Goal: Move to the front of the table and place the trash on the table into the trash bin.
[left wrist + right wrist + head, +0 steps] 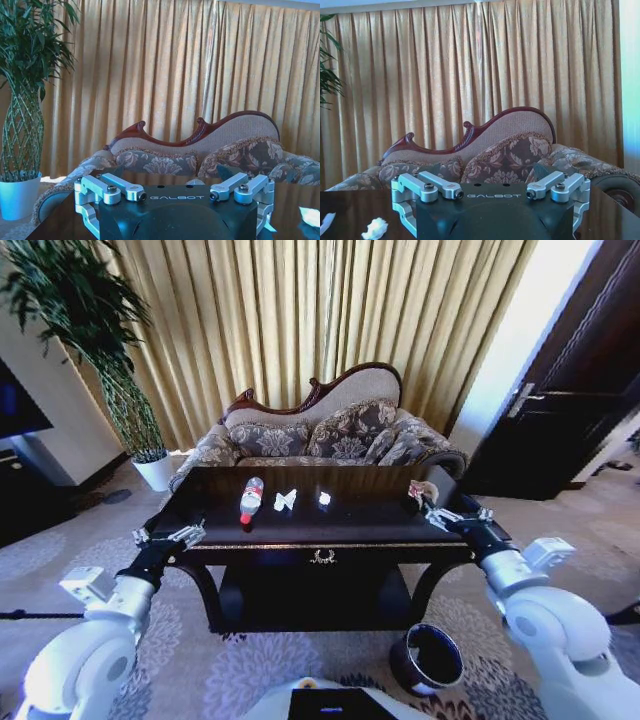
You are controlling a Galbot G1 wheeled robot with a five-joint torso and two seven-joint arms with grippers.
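Table: large glossy near-black wooden table with a gold emblem at front centre, straight ahead in the head view.
Bottle: clear plastic bottle with a red label lying on its side, left of the table's centre; long axis runs near to far, red cap at the near end.
Paper: two crumpled white paper bits just right of the bottle, mid-table.
Packet: small reddish snack packet at the far right of the tabletop.
Left gripper: fingers spread, holding nothing, at the table's near left corner; the bottle lies to its right and farther off.
Right gripper: fingers spread, holding nothing, over the table's right edge; the packet lies just beyond it.
Bin: small round dark blue-black trash bin with a shiny rim on the carpet, near right of the table, below the right arm.
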